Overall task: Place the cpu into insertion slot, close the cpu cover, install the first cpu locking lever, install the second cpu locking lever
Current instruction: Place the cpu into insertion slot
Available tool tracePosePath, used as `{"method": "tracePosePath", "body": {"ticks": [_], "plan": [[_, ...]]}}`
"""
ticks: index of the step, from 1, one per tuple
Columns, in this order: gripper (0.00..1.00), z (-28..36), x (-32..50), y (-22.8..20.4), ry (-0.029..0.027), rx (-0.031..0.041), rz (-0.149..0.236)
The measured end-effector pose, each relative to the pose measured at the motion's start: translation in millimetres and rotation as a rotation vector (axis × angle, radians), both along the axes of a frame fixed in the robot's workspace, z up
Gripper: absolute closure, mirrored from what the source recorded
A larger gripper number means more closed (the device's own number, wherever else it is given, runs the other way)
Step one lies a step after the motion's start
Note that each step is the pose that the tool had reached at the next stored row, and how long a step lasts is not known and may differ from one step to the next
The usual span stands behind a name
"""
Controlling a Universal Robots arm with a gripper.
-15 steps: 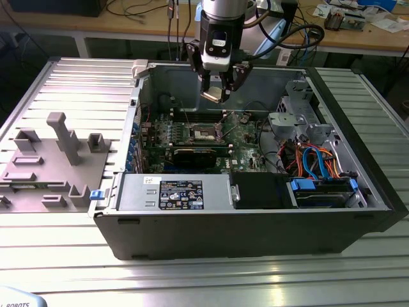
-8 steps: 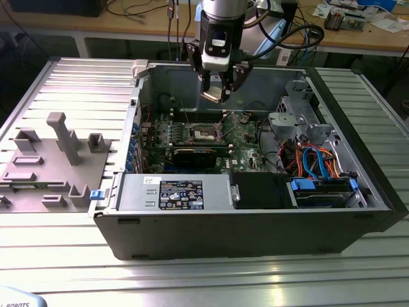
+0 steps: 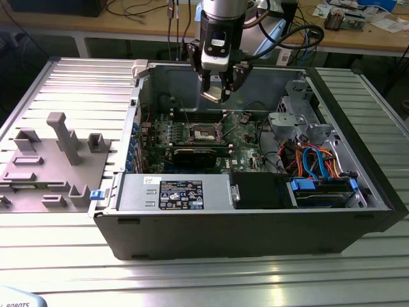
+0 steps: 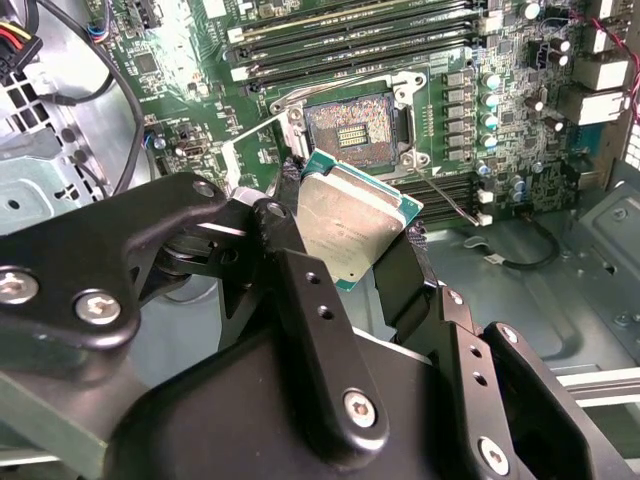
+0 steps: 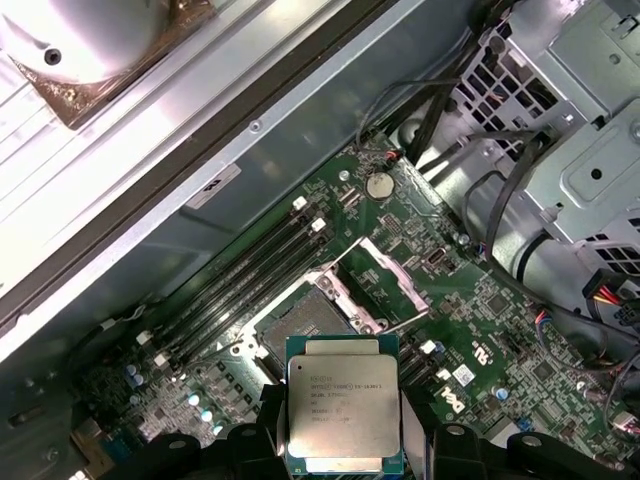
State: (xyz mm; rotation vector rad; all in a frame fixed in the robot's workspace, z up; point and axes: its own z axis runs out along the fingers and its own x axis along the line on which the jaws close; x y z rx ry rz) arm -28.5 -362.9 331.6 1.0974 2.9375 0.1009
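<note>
Gripper (image 3: 218, 90) clamps print-faced cpu (image 5: 343, 405) above apparently open insertion slot (image 4: 350, 126)

Open PC case (image 3: 243, 233) w/ grey PSU (image 3: 137, 192), blue cables (image 3: 314, 160).

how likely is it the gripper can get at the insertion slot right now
Probably yes: the gripper, holding the cpu, hangs above the open case, the cpu cover stands raised, and the insertion slot lies bare with nothing seen between.

Robotics lab/workshop: slotted alum. counter (image 3: 192, 275) w/ opened PC case (image 3: 223, 233), grey fixture block (image 3: 38, 185); wooden counter (image 3: 147, 27) behind, strewn w/ cables (image 3: 124, 7).
</note>
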Motion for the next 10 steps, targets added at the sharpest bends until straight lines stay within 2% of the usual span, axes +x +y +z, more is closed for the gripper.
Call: {"method": "tracePosePath", "body": {"ticks": [10], "plan": [[0.46, 0.0, 0.0, 0.0, 0.0, 0.0001, -0.014]]}}
